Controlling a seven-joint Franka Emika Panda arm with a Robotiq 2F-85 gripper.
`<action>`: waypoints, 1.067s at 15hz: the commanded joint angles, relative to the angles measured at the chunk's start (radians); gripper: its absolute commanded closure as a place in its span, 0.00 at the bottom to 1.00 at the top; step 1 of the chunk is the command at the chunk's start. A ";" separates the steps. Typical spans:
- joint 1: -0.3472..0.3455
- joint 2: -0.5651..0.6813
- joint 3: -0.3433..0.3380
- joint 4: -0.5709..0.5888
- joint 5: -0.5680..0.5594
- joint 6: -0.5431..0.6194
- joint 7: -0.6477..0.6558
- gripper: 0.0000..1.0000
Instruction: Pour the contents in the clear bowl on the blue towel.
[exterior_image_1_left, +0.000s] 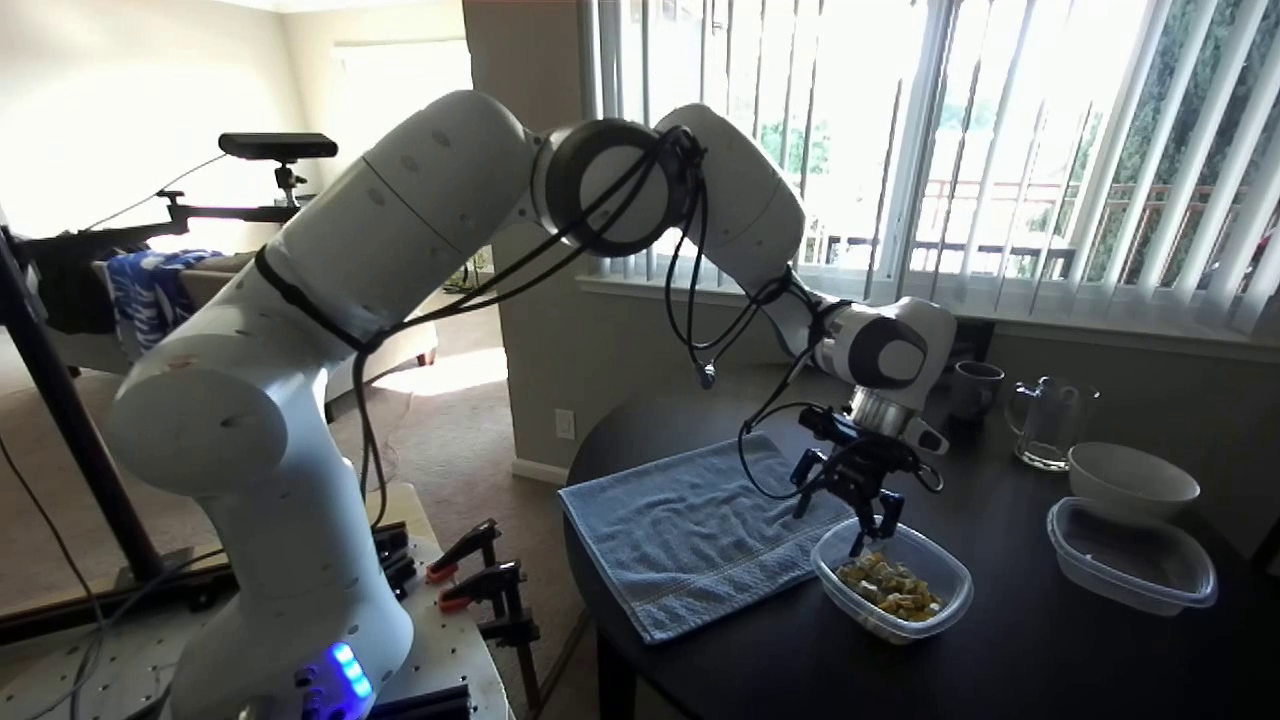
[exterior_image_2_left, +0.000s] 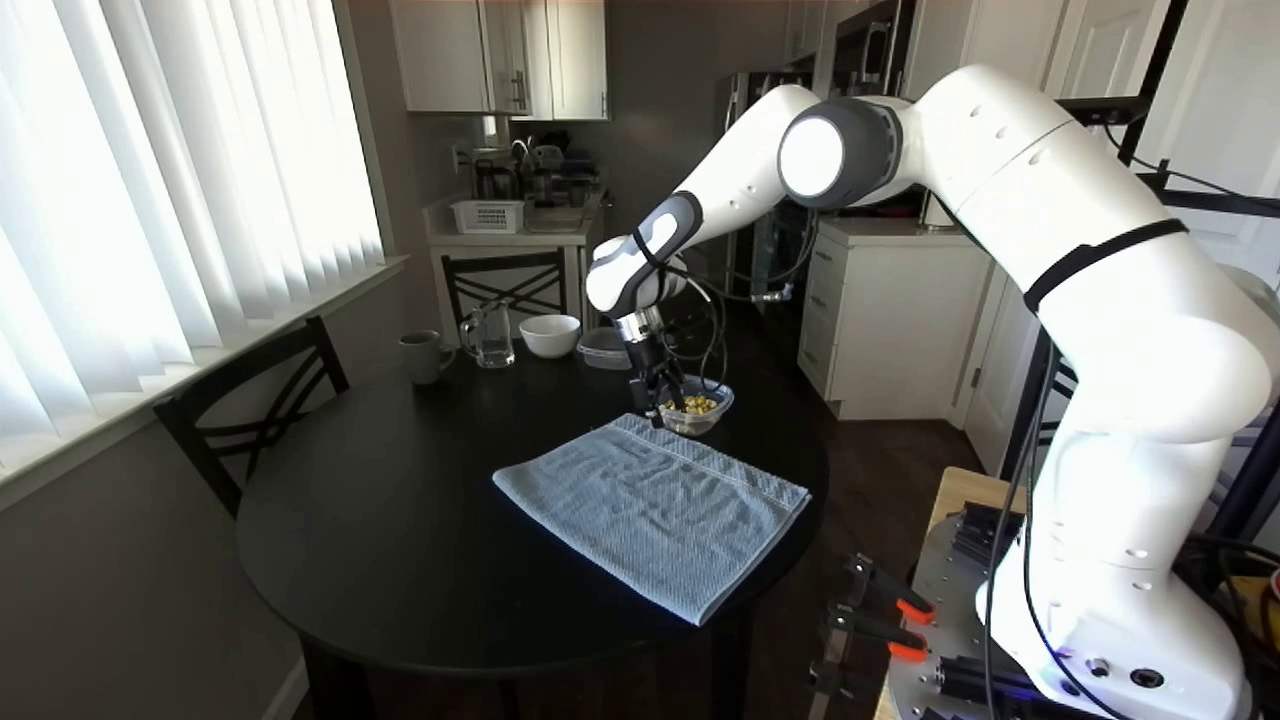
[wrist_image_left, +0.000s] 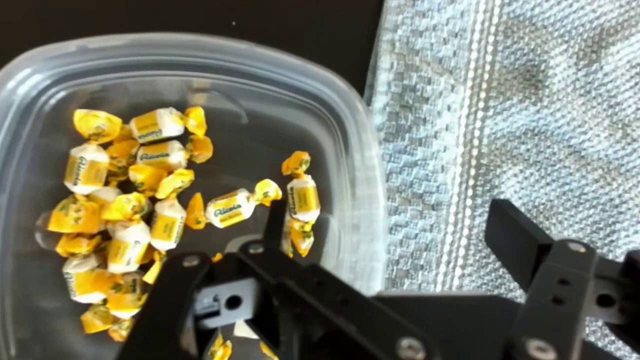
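Observation:
The clear bowl (exterior_image_1_left: 932, 548) stands upright on the dark table beside the blue towel, and also shows in an exterior view (exterior_image_2_left: 688, 425) and the wrist view (wrist_image_left: 250, 135). The contents (exterior_image_1_left: 892, 588) are yellow-and-white wrapped candies lying in it, most bunched to one side in the wrist view (wrist_image_left: 125, 225). The blue towel (exterior_image_1_left: 700, 530) lies flat; it also shows in an exterior view (exterior_image_2_left: 660, 515) and the wrist view (wrist_image_left: 550, 125). My gripper (exterior_image_1_left: 830, 530) is open and empty. In the wrist view (wrist_image_left: 392, 220) one finger is over the bowl's inside, the other over the towel, with the bowl's near wall between them.
On the table (exterior_image_1_left: 1000, 670) stand another clear container (exterior_image_1_left: 1130, 555), a white bowl (exterior_image_1_left: 1130, 475), a glass mug (exterior_image_1_left: 1045, 425) and a grey mug (exterior_image_1_left: 972, 390). They are beyond the clear bowl from the robot base. A chair (exterior_image_2_left: 260, 420) stands by the window.

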 joint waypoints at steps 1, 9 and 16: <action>0.003 0.055 0.008 0.077 0.002 -0.067 -0.026 0.00; 0.009 0.084 0.012 0.109 0.004 -0.028 -0.014 0.40; 0.008 0.081 0.009 0.103 0.007 -0.012 0.000 0.85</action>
